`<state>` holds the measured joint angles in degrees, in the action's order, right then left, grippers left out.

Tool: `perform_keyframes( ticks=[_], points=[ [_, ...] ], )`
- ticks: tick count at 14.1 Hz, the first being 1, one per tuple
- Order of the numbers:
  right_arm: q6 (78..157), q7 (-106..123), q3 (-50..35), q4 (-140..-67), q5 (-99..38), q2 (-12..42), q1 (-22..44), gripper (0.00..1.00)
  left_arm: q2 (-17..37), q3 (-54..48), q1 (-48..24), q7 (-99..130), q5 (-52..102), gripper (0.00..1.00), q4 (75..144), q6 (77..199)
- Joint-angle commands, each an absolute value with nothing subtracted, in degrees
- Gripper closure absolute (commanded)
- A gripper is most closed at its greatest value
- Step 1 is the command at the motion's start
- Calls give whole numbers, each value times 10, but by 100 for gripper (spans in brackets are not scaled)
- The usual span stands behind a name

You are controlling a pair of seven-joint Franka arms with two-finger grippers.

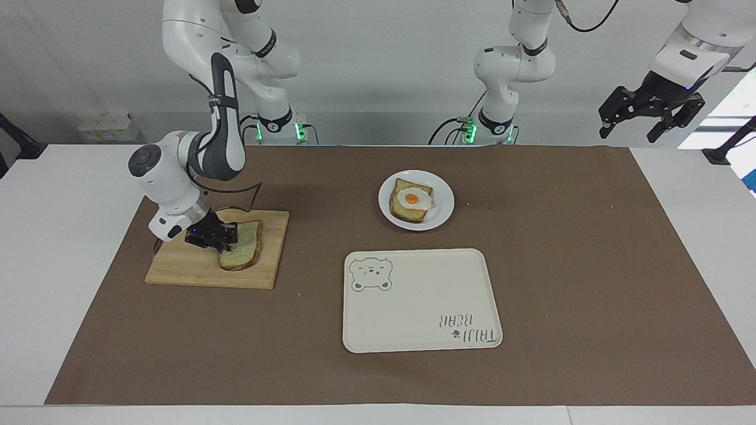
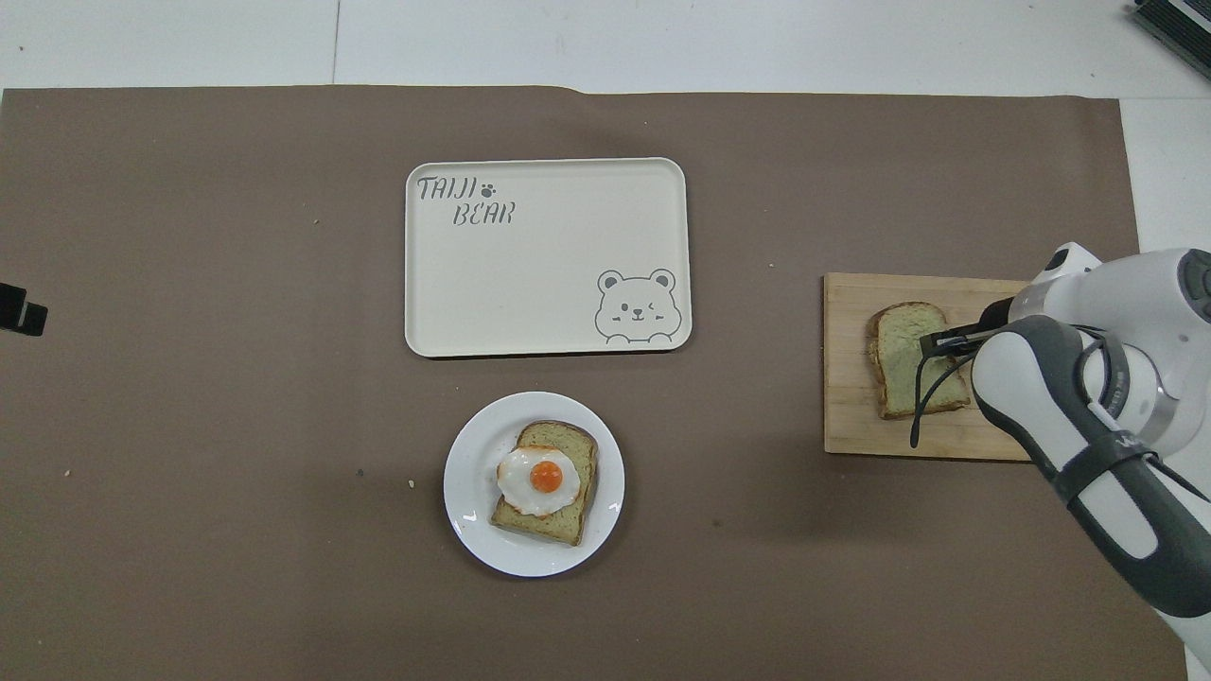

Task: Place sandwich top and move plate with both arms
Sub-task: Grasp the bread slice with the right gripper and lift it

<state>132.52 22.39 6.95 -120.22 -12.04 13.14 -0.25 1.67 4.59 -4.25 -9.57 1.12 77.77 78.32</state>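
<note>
- Right tool [image 1: 227,236] clamped on the bread slice [image 1: 243,252] edge, slice on the cutting board [image 1: 177,268]: thin edge grip, could tear or droop on lift.
- Plate [image 1: 444,203] with the egg toast [image 1: 411,199] sits nearer the robots than the tray [image 1: 413,307]; off-centre drop likely.
- Left tool [image 1: 649,115] open, waiting raised past the mat's end.

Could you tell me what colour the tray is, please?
Cream, with a grey bear drawing; tray, overhead view.

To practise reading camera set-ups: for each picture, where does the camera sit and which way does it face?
Facing view: high across the table, facing the robots; both arms show, right gripper shut on the sandwich top, left gripper raised.
Overhead view: above the robots' end, looking steeply down; the right arm and the tip of the left gripper show.
Shared: plate, tray, cutting board.
</note>
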Motion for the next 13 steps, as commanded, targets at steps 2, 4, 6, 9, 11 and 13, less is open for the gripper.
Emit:
perform_keyframes(
  ticks=[2, 4, 6, 9, 11, 13],
  points=[
    [1290, 221, 69, -1172, -131, 127, -4, 100, 11, 47, -42, -96, 16, 0, 779, 775],
    [1271, 221, 69, -1158, -131, 117, -4, 100, 11, 47, -45, -96, 16, 0, 779, 776],
    [1245, 221, 68, -1144, -131, 104, -4, 100, 11, 47, -46, -96, 16, 0, 779, 776],
    [1188, 209, 63, -1112, -131, 91, -4, 100, 11, 47, -46, -96, 16, 0, 779, 776],
    [1148, 189, 62, -1089, -131, 87, -4, 100, 11, 47, -47, -96, 16, 0, 779, 777],
    [1118, 158, 51, -1064, -131, 87, 5, 100, 11, 47, -47, -96, 16, 0, 779, 777]
  ],
)
